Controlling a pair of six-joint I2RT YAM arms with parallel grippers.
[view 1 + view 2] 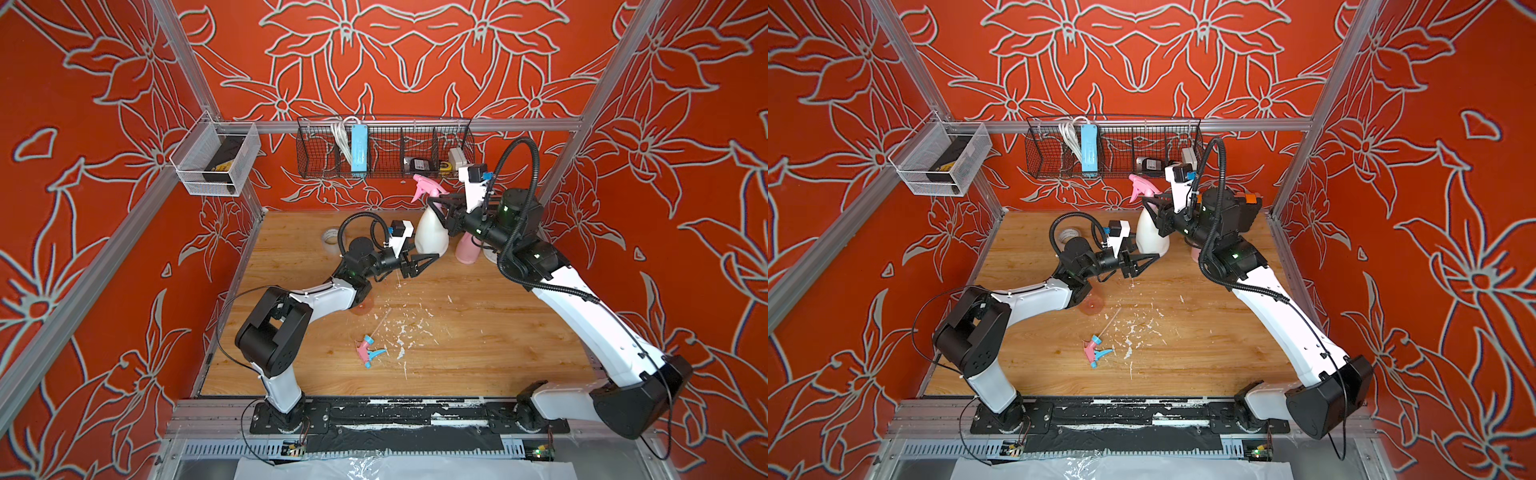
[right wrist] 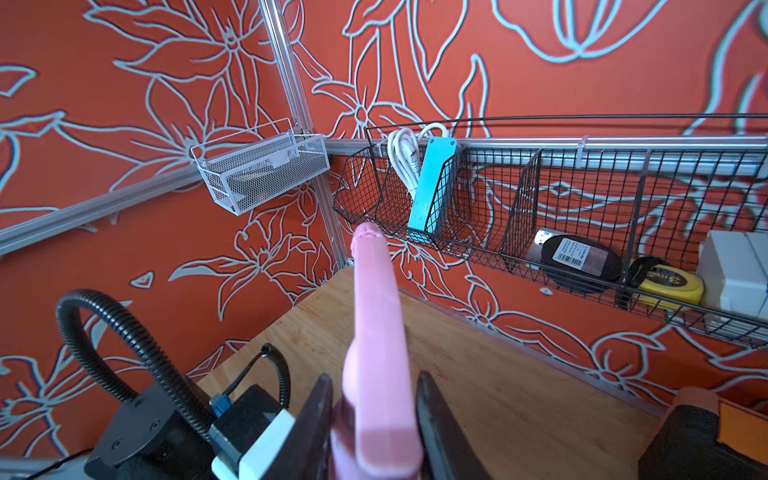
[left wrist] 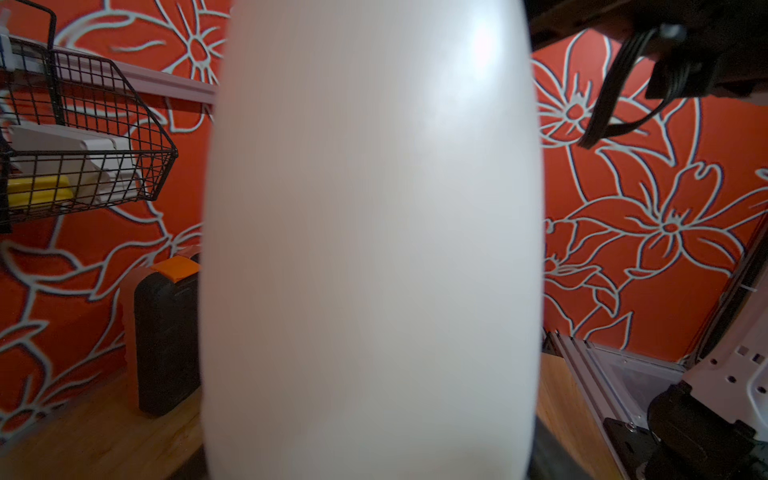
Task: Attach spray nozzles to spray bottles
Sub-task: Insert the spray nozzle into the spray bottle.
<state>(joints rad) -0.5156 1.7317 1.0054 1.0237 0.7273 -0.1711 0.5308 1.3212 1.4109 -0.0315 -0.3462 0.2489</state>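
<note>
Back of the desk [image 1: 457, 332]: left tool [image 1: 432, 257] clamps low on the white bottle [image 1: 430, 232], right tool [image 1: 441, 208] pinches the pink nozzle [image 1: 426, 187] atop its neck; best twist squarely, bottle braced.

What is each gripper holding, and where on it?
The right gripper pinches the pink nozzle by its head; the left gripper grips the white bottle low on its body.
</note>
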